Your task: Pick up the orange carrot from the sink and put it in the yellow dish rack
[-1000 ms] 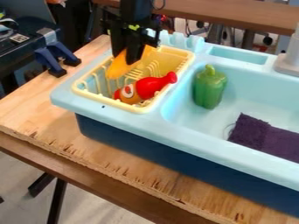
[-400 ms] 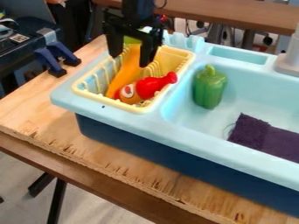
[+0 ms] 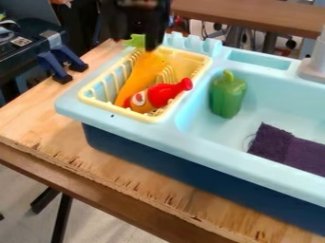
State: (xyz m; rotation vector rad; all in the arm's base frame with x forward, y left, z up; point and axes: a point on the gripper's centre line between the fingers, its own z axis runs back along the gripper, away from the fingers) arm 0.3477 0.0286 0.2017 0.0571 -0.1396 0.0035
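On the left, we see two blue clamps (image 3: 62, 63) at the edge of the wooden worktop (image 3: 38, 114). Next, in the yellow dish rack (image 3: 114, 110), the toy carrot (image 3: 138, 76) lies slanted, green top at the back. Over that top we see the gripper (image 3: 135, 43), its jaws apart. Beside the carrot's lower end is a red-and-orange toy (image 3: 164, 93). Further right, we find the green toy bell pepper (image 3: 228, 96) upright in the sink (image 3: 270, 102), then a dark purple cloth (image 3: 289, 148).

A green toy bell pepper (image 3: 228, 97) stands in a light-blue toy sink (image 3: 209, 144), near a dark purple cloth (image 3: 285, 148); two blue clamps (image 3: 51, 65) sit by the wooden tabletop's (image 3: 38, 116) far left edge.
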